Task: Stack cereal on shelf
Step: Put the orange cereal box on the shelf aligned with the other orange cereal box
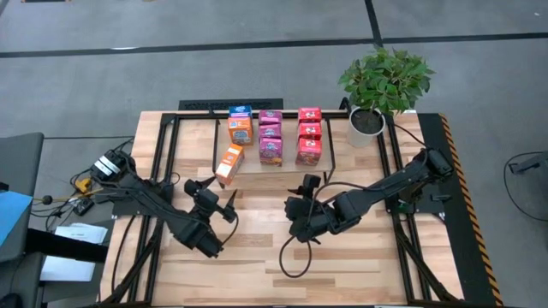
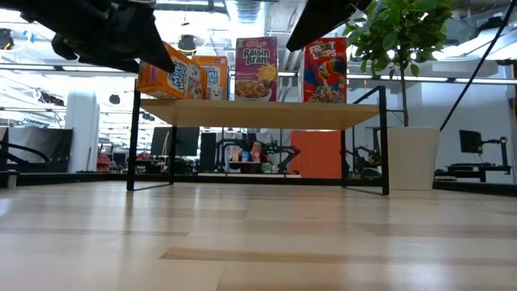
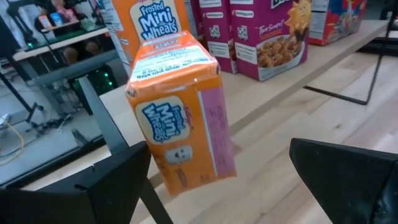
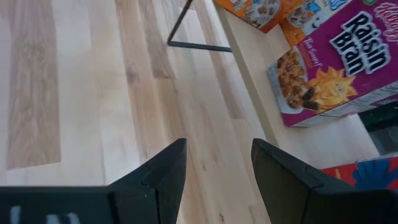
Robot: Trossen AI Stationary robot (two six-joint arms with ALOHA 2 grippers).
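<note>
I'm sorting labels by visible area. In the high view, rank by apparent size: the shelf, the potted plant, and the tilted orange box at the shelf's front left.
1. shelf, clearly the widest.
2. potted plant, smaller, though its height brings it nearer the camera.
3. tilted orange box, smallest.

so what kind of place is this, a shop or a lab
Most likely a robotics lab or workshop, not a shop. Two dark robot arms work at a wooden table rigged with cables, the low view shows desks, monitors and exposed ceiling ducts behind the shelf, and the cereal boxes look like test props.
</note>
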